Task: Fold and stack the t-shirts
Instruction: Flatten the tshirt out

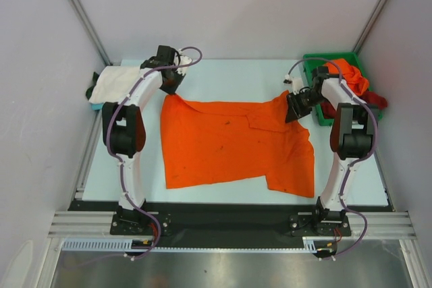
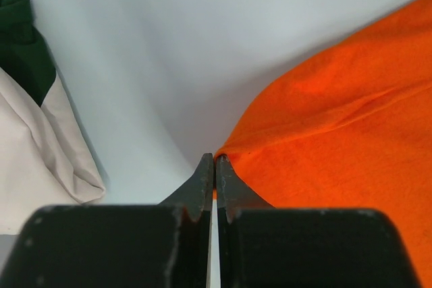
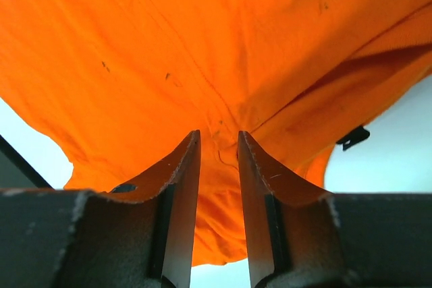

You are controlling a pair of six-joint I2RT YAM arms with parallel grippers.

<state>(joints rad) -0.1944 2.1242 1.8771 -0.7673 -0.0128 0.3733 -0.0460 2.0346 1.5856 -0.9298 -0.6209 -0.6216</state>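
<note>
Left gripper (image 1: 171, 80) pinches a far corner of the bright orange cloth t-shirt (image 1: 229, 143), which lies with its long axis left-right on the pale desk (image 1: 378, 173). The green plastic bin (image 1: 312, 65) holds crumpled orange and dark red cloth (image 1: 347, 75). Left wrist view: jaws pressed together on the orange edge. Right wrist view: jaws parted over the orange cloth, holding nothing.

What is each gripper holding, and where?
Only the left gripper holds the spread bright orange cloth t-shirt, by its far left corner; the right gripper holds nothing.
</note>
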